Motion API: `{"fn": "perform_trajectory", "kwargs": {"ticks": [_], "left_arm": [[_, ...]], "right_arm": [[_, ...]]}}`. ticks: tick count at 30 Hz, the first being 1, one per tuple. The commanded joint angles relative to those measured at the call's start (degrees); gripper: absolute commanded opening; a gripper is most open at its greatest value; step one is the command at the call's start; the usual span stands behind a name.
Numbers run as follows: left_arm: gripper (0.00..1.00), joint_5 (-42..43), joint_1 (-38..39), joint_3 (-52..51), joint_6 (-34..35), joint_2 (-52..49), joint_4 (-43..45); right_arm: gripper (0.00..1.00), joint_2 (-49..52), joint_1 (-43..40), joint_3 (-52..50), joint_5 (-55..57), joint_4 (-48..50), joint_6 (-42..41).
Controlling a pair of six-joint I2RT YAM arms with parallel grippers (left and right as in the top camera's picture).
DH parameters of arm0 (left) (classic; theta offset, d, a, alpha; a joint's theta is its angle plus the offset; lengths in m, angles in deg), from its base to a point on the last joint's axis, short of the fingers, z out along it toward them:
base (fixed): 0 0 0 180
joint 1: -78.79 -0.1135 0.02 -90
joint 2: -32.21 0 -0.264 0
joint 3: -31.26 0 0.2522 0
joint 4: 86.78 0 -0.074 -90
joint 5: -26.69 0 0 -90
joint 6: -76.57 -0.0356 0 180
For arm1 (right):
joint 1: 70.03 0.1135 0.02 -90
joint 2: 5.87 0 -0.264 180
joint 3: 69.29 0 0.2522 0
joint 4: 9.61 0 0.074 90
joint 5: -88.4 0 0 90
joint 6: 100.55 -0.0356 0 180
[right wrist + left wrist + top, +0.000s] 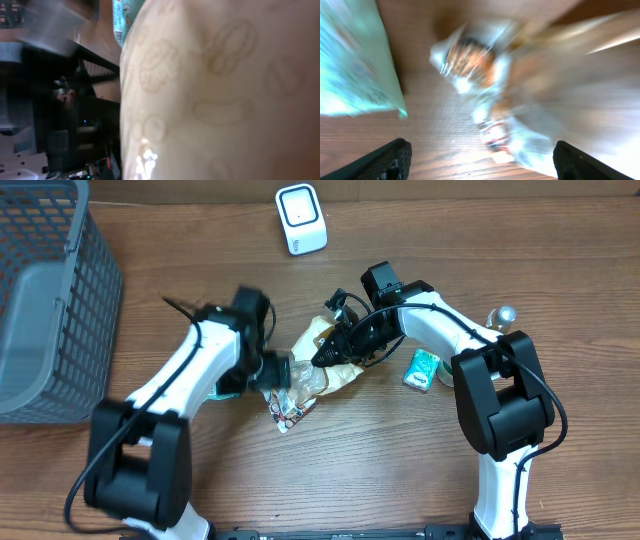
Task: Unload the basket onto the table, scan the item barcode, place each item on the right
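Your right pincer (323, 359) alone pinches the bag (308, 386), left pincer (274, 370) wide; expect a slip before the scanner (301, 218).

2 arms, same build. Left arm (172, 372) and right arm (432, 332): smooth white shells on the long links, rounded at the ends. Each has bulky matte black joint blocks (500, 395) toward the base, boxy with softened corners. A thin black cable (180, 307) stands off the left arm; a second black cable (552, 405) loops beside the right arm's blocks. Left gripper (481, 152): 2 black fingers (387, 160), blunt-ended, blurred. Screws too small to make out.
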Motion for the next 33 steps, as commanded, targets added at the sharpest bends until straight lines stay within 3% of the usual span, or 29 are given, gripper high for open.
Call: {"fn": "perform_trajectory", "kwargs": {"ticks": [1,4,9,18,19,20,21,23,24,25,26,30,33], "left_arm": [[0.94,-3.98,-0.39,8.61,-2.08,6.73,-0.57],[1.00,-10.12,-1.55,12.92,-2.08,8.72,-0.72],[1.00,-17.46,-5.66,15.15,-2.29,9.38,-0.76],[0.99,-10.84,-15.72,15.04,-12.63,5.99,0.85],[1.00,-10.95,-16.41,15.04,-12.66,5.53,1.01],[1.00,-11.23,-16.96,15.04,-12.61,5.18,1.01],[1.00,-11.30,-17.66,15.04,-12.61,4.76,0.96],[1.00,-11.30,-18.51,15.04,-12.61,4.11,0.98],[1.00,-11.28,-18.78,15.04,-12.61,3.82,0.98],[1.00,-11.28,-18.99,15.04,-12.61,3.56,1.01],[1.00,-11.28,-18.99,15.04,-12.61,3.32,0.98],[0.99,-11.28,-18.97,15.04,-12.61,3.17,1.01],[1.00,-11.26,-18.97,15.04,-12.59,3.17,1.03]], "right_arm": [[0.04,0.59,0.11,0.31,1.81,0.35,1.55],[0.04,0.59,0.04,0.31,1.86,0.35,1.57],[0.04,0.59,0.04,0.31,5.25,0.26,1.55],[0.06,0.59,0.04,0.31,8.94,0.55,1.55],[0.12,0.59,0.04,0.31,8.92,0.57,1.53],[0.29,0.59,0.04,0.31,8.92,0.59,1.53],[0.35,0.59,0.04,0.31,8.94,0.55,1.51],[0.34,0.59,0.04,0.31,8.92,0.57,1.51],[0.25,0.59,0.04,0.31,8.90,0.57,1.51],[0.10,0.59,0.04,0.31,8.87,0.59,1.51],[0.04,0.59,0.04,0.31,8.90,0.72,1.25],[0.05,0.57,0.04,0.31,8.87,0.81,1.09],[0.20,0.57,0.04,0.31,8.90,0.85,1.11]]}}
